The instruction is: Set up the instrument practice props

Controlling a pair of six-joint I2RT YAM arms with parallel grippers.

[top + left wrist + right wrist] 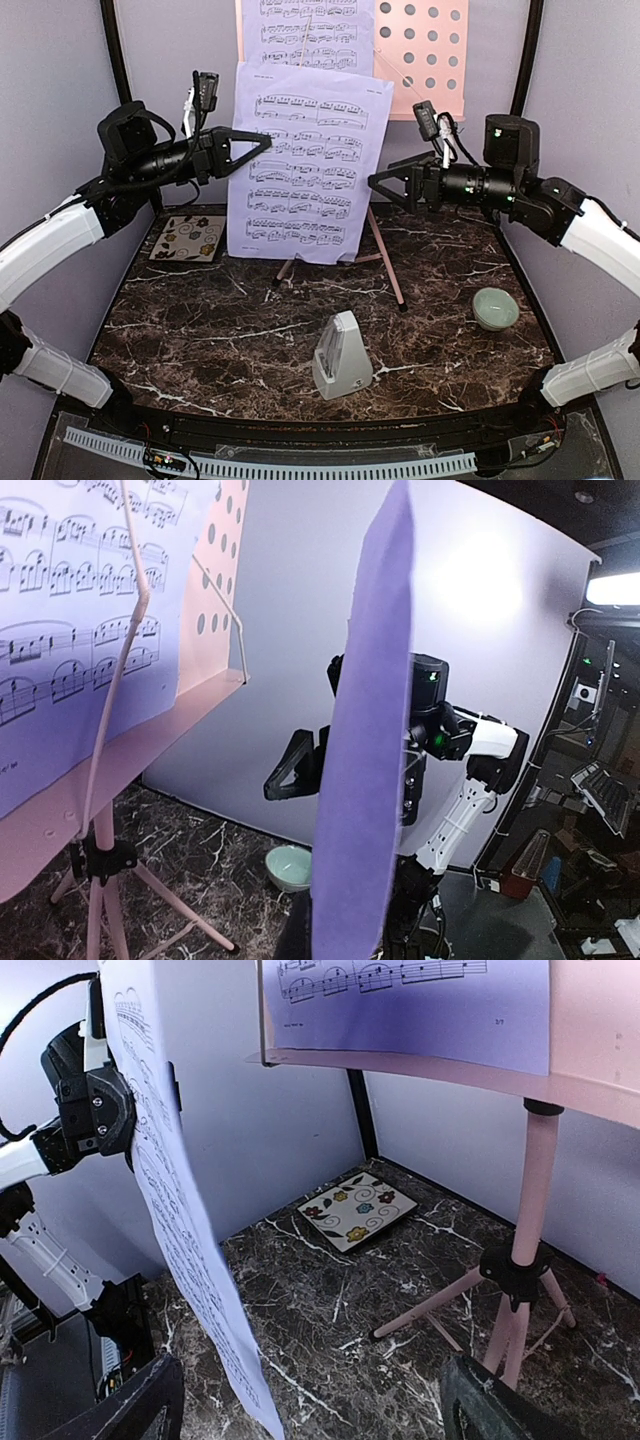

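Pinches sheet (305,170) by its left edge in left end effector (262,141), fingers closed onto the paper. Holds it upright, long axis vertical, on the near side of stand (425,60), lower than the desk and hiding the pole. Leaves right end effector (376,181) spread wide and empty, just beside sheet's right edge; cannot tell whether touching.

Reads as mid-placement of a second page: left half of desk taken by mounted sheet (305,30), right half bare, holes showing. Finds that bare half back, up and right of left end effector. Calls for carrying sheet that way, then lowering its bottom edge onto the ledge. Favours left arm, gripping; right near enough to steady the free edge. Risk, probably: limp paper folding or catching on the ledge lip.

Thin lavender paper, printed staves, slightly bowed in wrist views. Flat pink desk, round perforations, shallow ledge, thin pink retainer wire over mounted sheet, tubular tripod legs, black collar at the joint.

Metronome (341,357): grey-white pyramid, smooth hard-looking shell, upright on worktop (200,330) in front of stand feet, not touching them. Dark brown marbled worktop, white veins, glossy. Pale green bowl (496,307) at right, square floral coaster (188,238) at back left; neither part of setup.
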